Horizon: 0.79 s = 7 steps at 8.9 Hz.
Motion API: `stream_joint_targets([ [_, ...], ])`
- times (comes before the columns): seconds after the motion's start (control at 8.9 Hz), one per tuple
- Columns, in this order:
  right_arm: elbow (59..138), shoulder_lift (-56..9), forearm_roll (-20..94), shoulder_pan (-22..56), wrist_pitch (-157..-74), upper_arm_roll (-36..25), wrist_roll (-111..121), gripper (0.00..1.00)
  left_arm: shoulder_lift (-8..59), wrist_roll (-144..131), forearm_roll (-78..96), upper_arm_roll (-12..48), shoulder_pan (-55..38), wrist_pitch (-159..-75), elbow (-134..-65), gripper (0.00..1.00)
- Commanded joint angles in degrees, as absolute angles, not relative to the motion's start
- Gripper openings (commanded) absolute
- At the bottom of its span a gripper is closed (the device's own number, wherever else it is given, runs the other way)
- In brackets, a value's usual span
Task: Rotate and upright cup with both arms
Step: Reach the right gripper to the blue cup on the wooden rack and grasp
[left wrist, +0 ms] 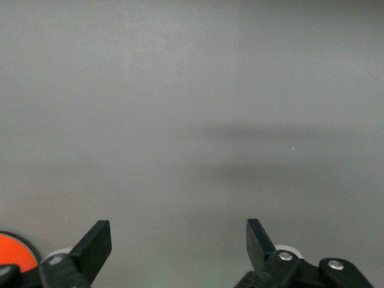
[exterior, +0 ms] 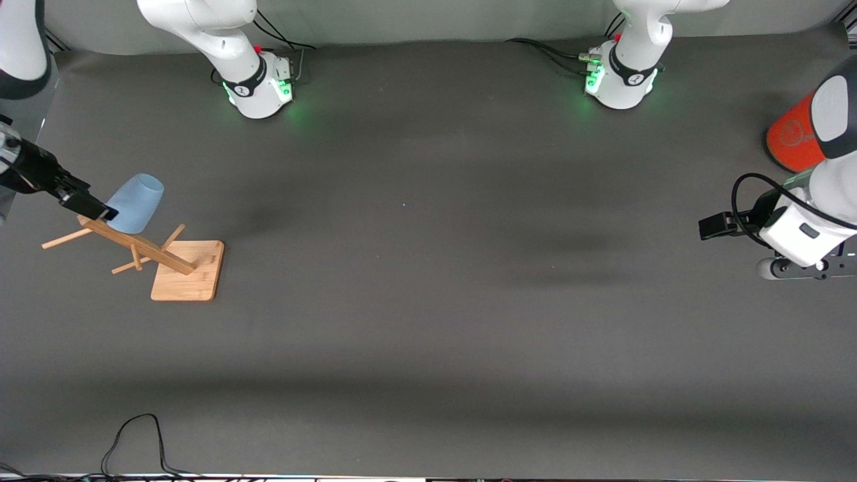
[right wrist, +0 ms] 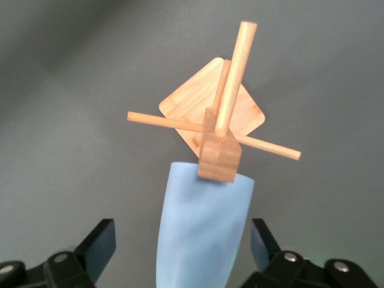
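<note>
Two arms share the dark table. Nearest the front camera, toward the right arm's end, stands a wooden mug tree (exterior: 161,253) on its square base (exterior: 191,281). Hung on one of its pegs, mouth downward and tilted, is the pale-blue cup (exterior: 136,203). The right gripper (exterior: 90,206) sits at the cup, fingers (right wrist: 99,246) spread on either side of it. The left gripper (exterior: 715,225) waits over bare table, fingers (left wrist: 96,243) apart, near an orange cylinder (exterior: 793,137).
</note>
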State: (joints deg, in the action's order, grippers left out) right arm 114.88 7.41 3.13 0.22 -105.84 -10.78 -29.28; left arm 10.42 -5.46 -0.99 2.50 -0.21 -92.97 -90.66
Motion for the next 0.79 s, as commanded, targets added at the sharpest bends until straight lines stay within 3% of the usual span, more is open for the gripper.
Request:
stream_joint_targets([
  [0.0,120.0,9.5,5.3,0.4,-110.2,-11.3,-31.0,1.0,9.8,-4.9,-0.6,2.4,-0.3,-92.6,-91.3,1.0],
  [0.67,125.0,10.0,5.4,0.6,-113.6,-12.0,-31.9,1.0,10.4,-4.8,-0.6,2.4,-0.3,-93.4,-91.2,1.0],
])
